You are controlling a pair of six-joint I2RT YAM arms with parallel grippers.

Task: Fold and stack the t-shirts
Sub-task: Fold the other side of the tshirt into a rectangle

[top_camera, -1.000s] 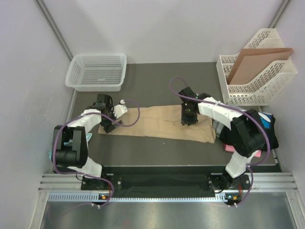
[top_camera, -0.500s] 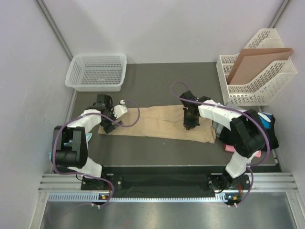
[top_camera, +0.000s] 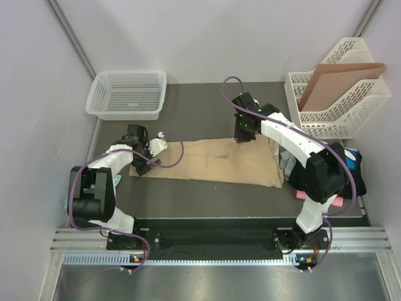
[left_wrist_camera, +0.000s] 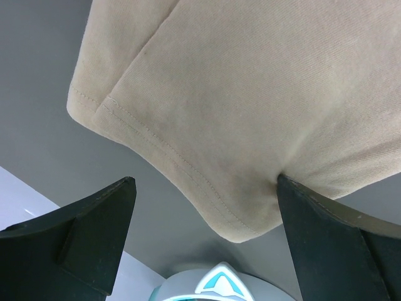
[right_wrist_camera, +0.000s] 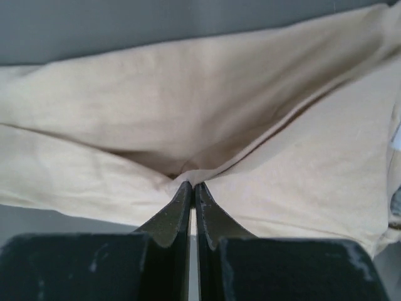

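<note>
1. The two arm bases sit at the table's (top_camera: 207, 110) near edge, at 7 and 5 o'clock in the overhead view.
2. At 4 o'clock, a heap of other shirts (top_camera: 352, 160) lies beside the right arm. Dark and pink cloth show, but the arm hides most of the heap.
3. The tan t-shirt (top_camera: 207, 162) lies across the middle of the table as a long, flattened strip running from 9 o'clock to 3 o'clock. Its right end reaches the heap.
4. The left gripper (top_camera: 140, 154) is at 9 o'clock, over the strip's left end.
   - In its wrist view, the left gripper (left_wrist_camera: 207, 188) has its fingers (left_wrist_camera: 94, 232) spread wide.
   - The hemmed corner of the tan t-shirt (left_wrist_camera: 238, 94) lies between them, ungripped.
   - The cloth's edge meets the right-hand finger.
5. The right gripper (top_camera: 242, 133) is at about 1 o'clock, on the strip's far edge.
   - In its wrist view, the right gripper (right_wrist_camera: 191, 185) has its jaws pressed together.
   - They pinch a small peak of the tan t-shirt (right_wrist_camera: 188, 113), and creases fan out from the tips.
6. A white mesh basket (top_camera: 125, 114) stands at 10 o'clock, well apart from the shirt.
7. A white file rack (top_camera: 326, 122) stands at 2 o'clock, with a brown cardboard sheet (top_camera: 335, 81) leaning in it.
</note>
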